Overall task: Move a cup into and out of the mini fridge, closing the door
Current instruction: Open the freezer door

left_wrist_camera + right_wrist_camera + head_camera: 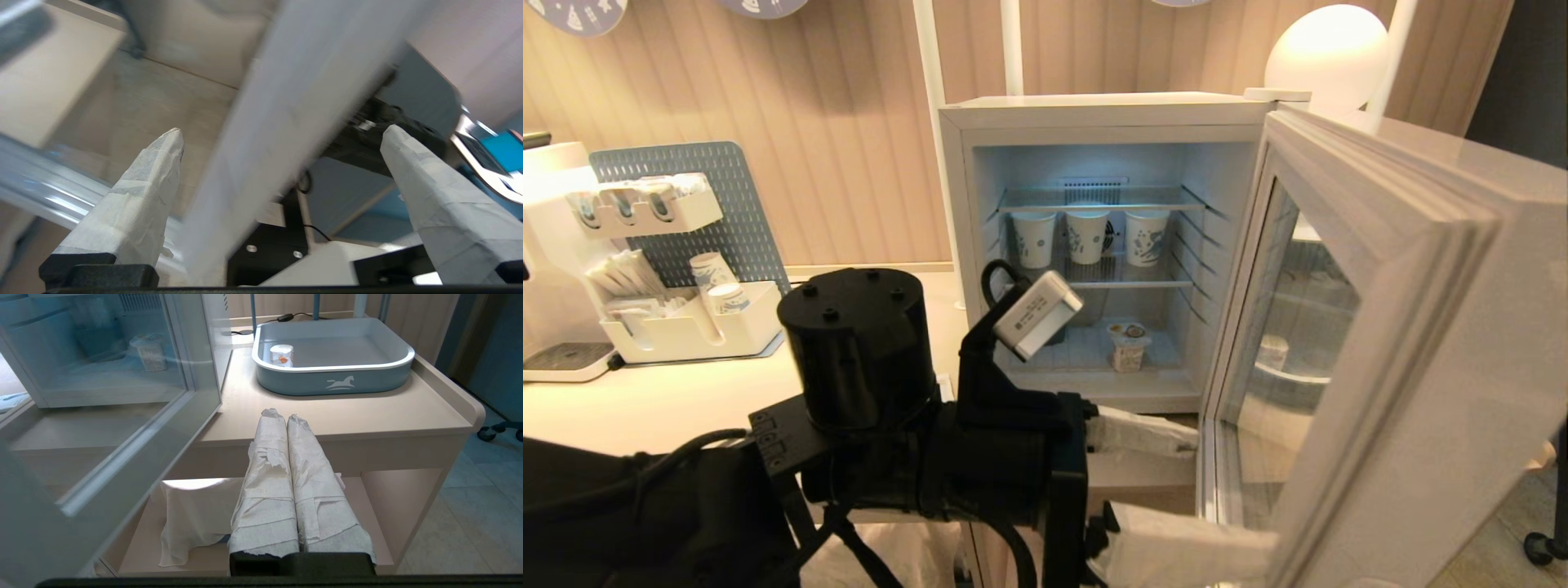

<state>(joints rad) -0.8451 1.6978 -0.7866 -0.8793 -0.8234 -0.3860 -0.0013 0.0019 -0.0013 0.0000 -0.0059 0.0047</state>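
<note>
Ribbed beige panelling backs the bench [645, 408] where we see the mini fridge [1094, 110] with its door [1421, 343] swung wide. We find the cup [1128, 346] on the fridge floor, well beyond our left end effector [1168, 490], whose fingers gape wide, empty, straddling the door's lower edge. Our right end effector [282, 417] is pressed closed, holding nothing.

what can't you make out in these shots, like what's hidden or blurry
- Head view: the left gripper has its lower finger running behind the open door; contact cannot be told.
- Left wrist view: the door edge between the open fingers is smeared by blur.
- Head view: the cup on the fridge floor is too small to read.
- Right wrist view: the cup shows only dimly through the door glass.
</note>
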